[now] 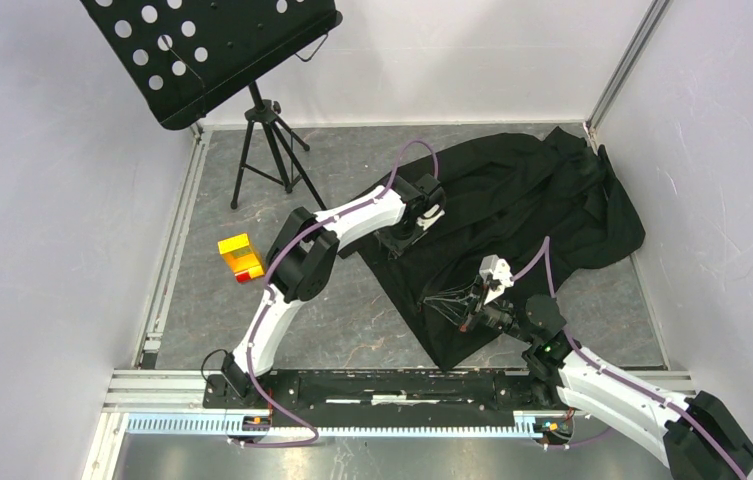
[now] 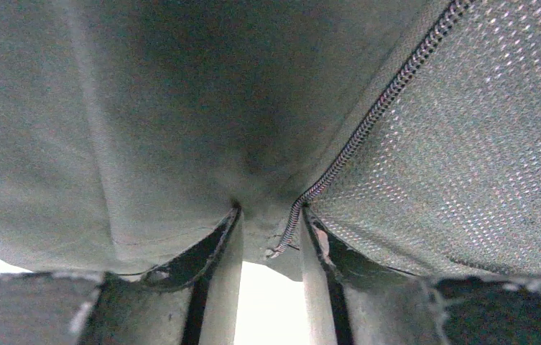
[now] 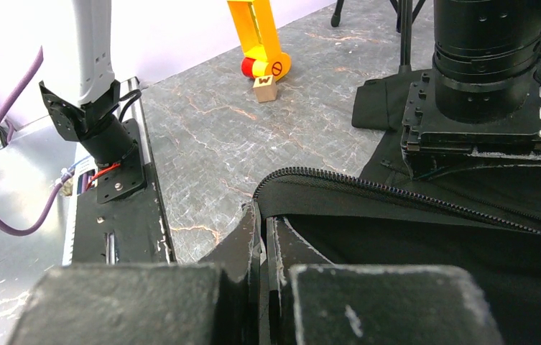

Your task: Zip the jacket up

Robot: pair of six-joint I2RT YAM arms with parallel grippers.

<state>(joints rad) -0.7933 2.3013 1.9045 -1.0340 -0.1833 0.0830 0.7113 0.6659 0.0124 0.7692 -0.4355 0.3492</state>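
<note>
The black jacket [image 1: 522,220] lies spread over the right half of the table. My left gripper [image 1: 395,243] is at its left edge; in the left wrist view its fingers [image 2: 220,287] stand close together on a fold of fabric beside the end of the zipper teeth [image 2: 368,122], with cloth filling the view. My right gripper [image 1: 460,308] is at the jacket's near lower part. In the right wrist view it [image 3: 262,223] is shut on the jacket's edge [image 3: 432,244], just where a line of zipper teeth [image 3: 396,190] starts.
A black perforated music stand [image 1: 202,50] on a tripod [image 1: 270,140] stands at the back left. A yellow and red toy block [image 1: 240,257] lies left of the left arm, with a small wooden cube [image 3: 265,88] beside it. White walls enclose the table.
</note>
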